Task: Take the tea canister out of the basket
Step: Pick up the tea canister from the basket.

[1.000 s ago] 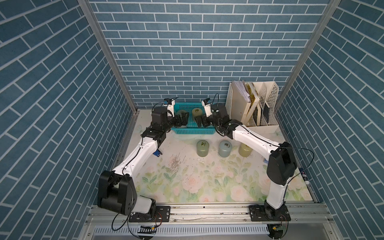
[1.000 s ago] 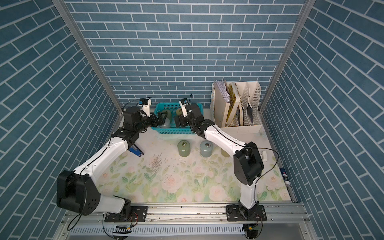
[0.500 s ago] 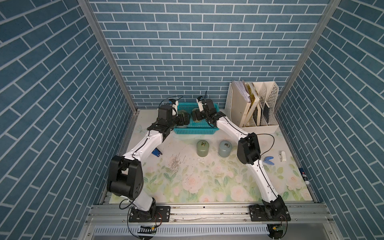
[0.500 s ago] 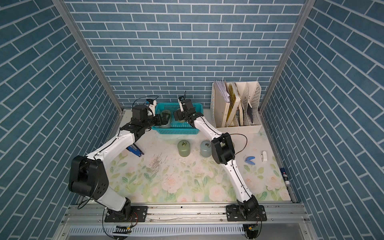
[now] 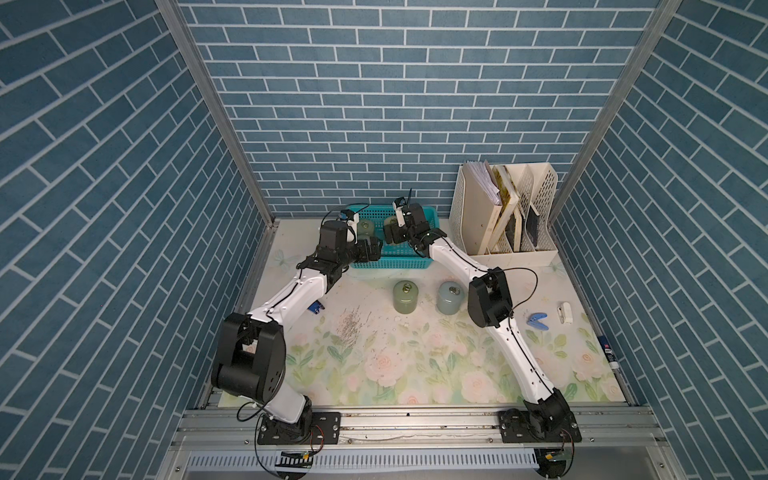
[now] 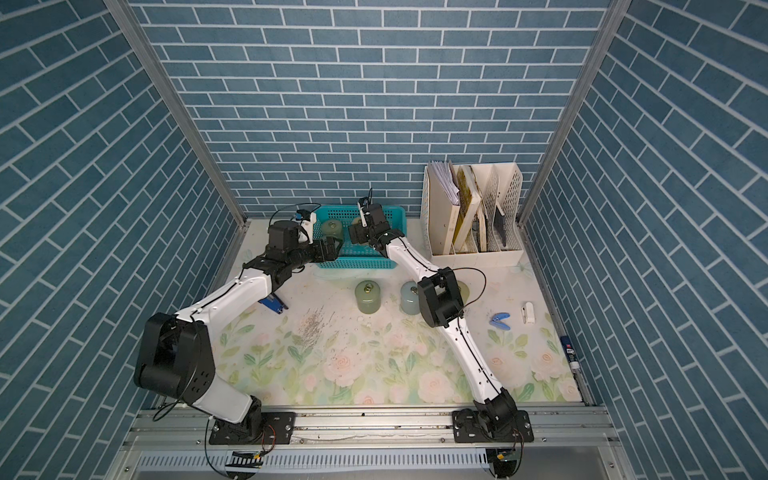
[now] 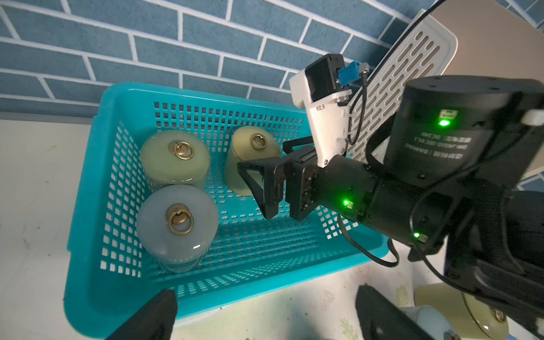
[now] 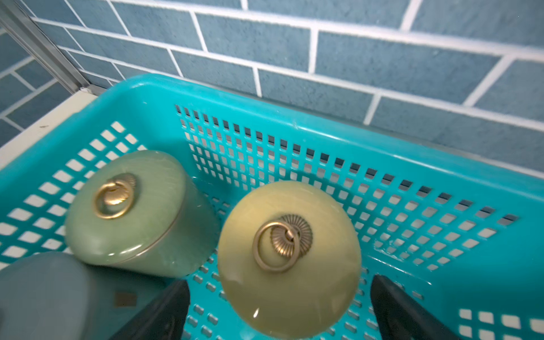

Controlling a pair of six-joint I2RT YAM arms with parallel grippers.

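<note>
Floral-topped desk (image 5: 415, 332). Cream file rack (image 5: 473, 216) at far right. Teal basket (image 5: 395, 261) far centre, by the brick wall.

Three lidded canisters stand in the basket:
- Green tea canister (image 7: 175, 157) in the far-left corner.
- Grey tea canister (image 7: 176, 217) just near of it.
- Yellow tea canister (image 8: 290, 259) at the far side, mid-basket.

Three more canisters (image 5: 404, 296) stand on the desk, near of the basket.

Right pincer (image 8: 281, 279) is inside the basket, spread wide, one finger either side of the yellow canister; contact unclear. Left pincer (image 7: 266, 290) is agape and empty, at the basket's near wall.
</note>
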